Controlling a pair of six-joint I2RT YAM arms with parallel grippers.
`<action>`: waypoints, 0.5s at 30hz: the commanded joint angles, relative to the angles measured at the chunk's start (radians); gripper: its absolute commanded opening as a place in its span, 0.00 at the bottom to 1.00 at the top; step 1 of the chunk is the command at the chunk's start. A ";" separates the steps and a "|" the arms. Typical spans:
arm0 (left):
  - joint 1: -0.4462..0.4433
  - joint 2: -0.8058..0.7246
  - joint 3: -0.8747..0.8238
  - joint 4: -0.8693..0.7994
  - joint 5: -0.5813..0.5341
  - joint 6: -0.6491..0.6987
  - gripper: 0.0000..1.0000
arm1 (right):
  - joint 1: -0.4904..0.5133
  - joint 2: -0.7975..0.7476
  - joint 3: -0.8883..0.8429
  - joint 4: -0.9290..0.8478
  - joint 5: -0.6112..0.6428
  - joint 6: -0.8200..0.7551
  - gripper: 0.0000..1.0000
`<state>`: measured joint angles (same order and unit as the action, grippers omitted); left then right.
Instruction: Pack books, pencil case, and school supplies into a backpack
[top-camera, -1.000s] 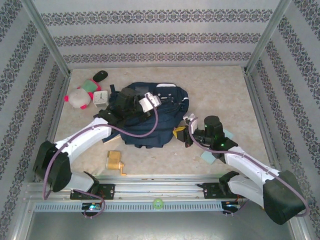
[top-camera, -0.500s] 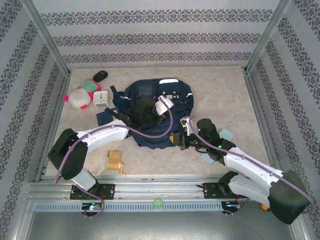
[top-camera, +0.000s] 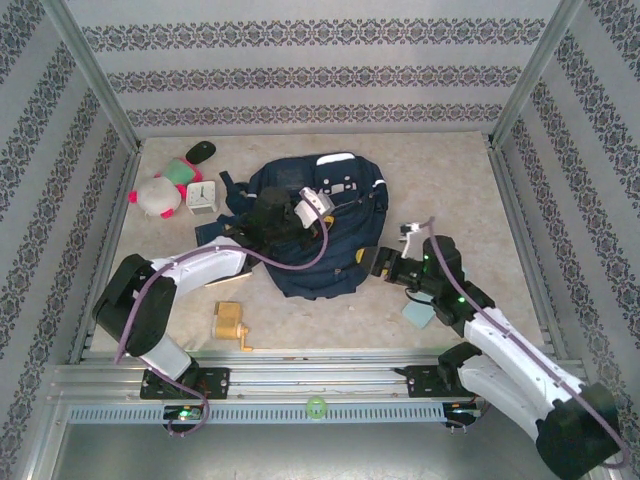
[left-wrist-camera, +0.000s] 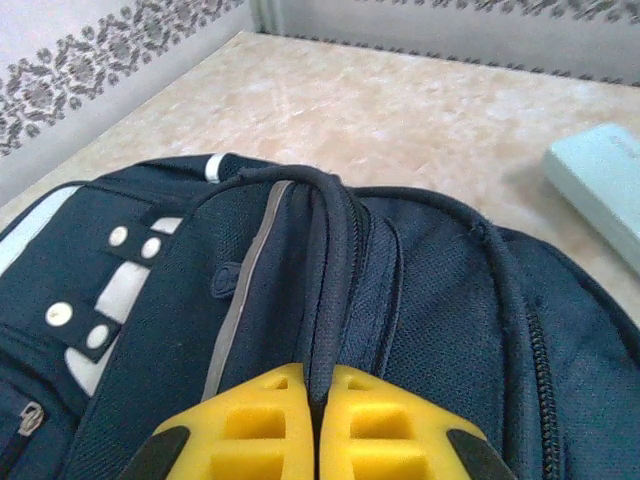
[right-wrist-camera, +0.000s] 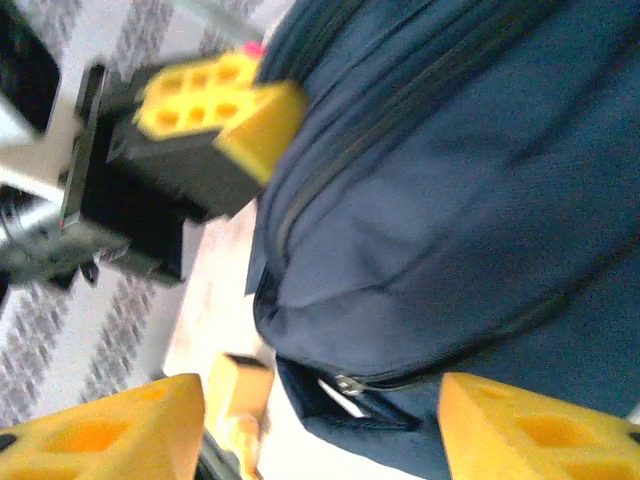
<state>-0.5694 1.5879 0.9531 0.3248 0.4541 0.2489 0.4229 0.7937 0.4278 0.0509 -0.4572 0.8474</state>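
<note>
The dark navy backpack (top-camera: 335, 255) lies in the middle of the table, white patches (top-camera: 340, 185) at its far end. My left gripper (top-camera: 318, 222) is over it, shut on a dark strap at the bag's top (left-wrist-camera: 318, 385). My right gripper (top-camera: 378, 263) is open just off the bag's right side (right-wrist-camera: 320, 430), facing a zipped pocket corner (right-wrist-camera: 350, 385) with nothing between its fingers. The pale blue pencil case (top-camera: 417, 313) lies partly under the right arm and also lies beyond the bag (left-wrist-camera: 600, 185). The yellow-orange sharpener (top-camera: 230, 322) stands near the front edge. A dark blue book lies partly under the left arm.
A pink-and-white plush toy (top-camera: 156, 197), a white square clock (top-camera: 201, 196), a green piece (top-camera: 180, 172) and a small black object (top-camera: 201, 151) sit at the back left. Patterned walls close the table on three sides; the arm rail (top-camera: 320, 375) runs along the front.
My right gripper has opened and drawn back to the right, away from the backpack's side. My left gripper, still shut on the strap, has shifted slightly right and the bag has moved with it.
</note>
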 joint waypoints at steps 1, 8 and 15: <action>0.034 -0.064 0.004 0.148 0.213 0.003 0.00 | -0.034 -0.032 -0.040 -0.012 0.032 0.142 0.67; 0.063 -0.039 0.027 0.176 0.361 -0.021 0.00 | -0.032 0.094 -0.008 0.129 0.002 0.232 0.72; 0.066 -0.026 0.036 0.194 0.415 -0.042 0.00 | 0.005 0.225 0.034 0.296 0.057 0.294 0.71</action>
<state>-0.5083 1.5787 0.9493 0.3531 0.7620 0.2268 0.4107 0.9932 0.4183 0.2150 -0.4328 1.0874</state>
